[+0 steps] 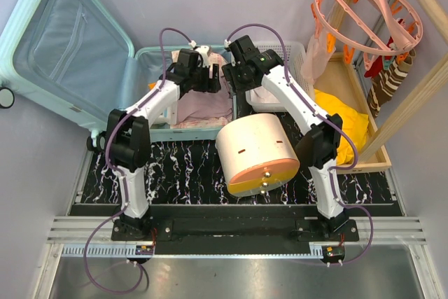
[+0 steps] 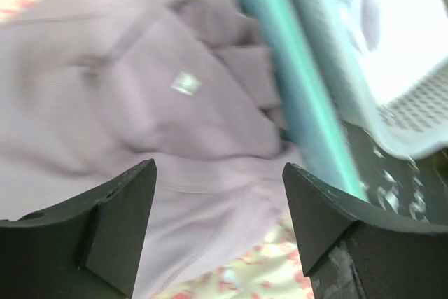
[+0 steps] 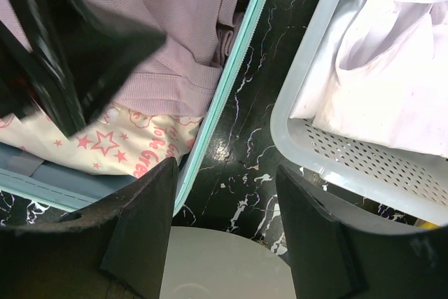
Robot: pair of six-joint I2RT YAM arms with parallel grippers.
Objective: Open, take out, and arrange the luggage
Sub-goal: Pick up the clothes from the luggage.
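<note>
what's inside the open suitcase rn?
In the luggage, a mauve knit sweater lies on a cream cloth printed with pink stars. Anything beneath them is covered.

The open luggage [image 1: 63,54] is laid across the left rear of a black marbled mat [image 1: 175,166]. A white mesh basket [image 1: 295,61], a cream cylinder [image 1: 255,146] and a wooden tray [image 1: 369,167] are set to its right.

The pale mint-blue hard-shell luggage [image 1: 66,54] lies open at the counter's [image 1: 175,166] far left. Its lid tilts back showing grey-blue lining, and its base holds a folded mauve sweater [image 1: 203,106].
</note>
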